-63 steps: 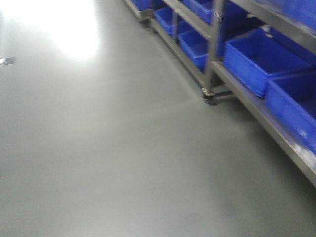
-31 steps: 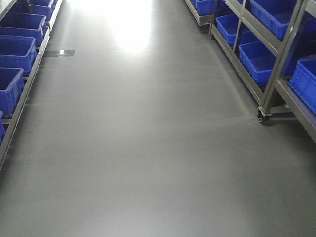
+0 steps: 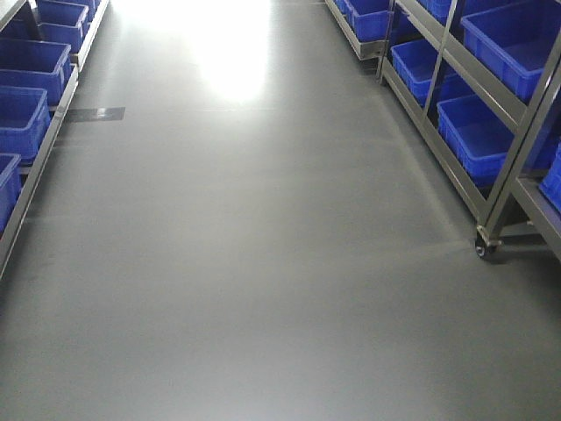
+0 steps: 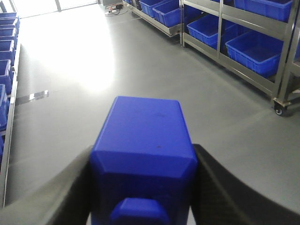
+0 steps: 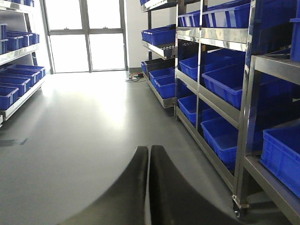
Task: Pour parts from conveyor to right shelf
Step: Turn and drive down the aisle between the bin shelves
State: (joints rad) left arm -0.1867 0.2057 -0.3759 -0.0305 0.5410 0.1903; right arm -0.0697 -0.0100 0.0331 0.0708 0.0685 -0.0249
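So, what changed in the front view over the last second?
The camera swung left off the right shelf to look down the aisle, bringing the left rack into view, then rolled forward: the shelf's caster slid lower-right. Bins stay put on the racks.

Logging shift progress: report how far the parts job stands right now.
Done: one part is picked up and clamped in the left tool; the conveyor is out of view. In hand: the robot is in the aisle with the right shelf alongside. The right tool is shut and empty. Left: reach a blue bin and tip the part in; nothing shows it poured yet.
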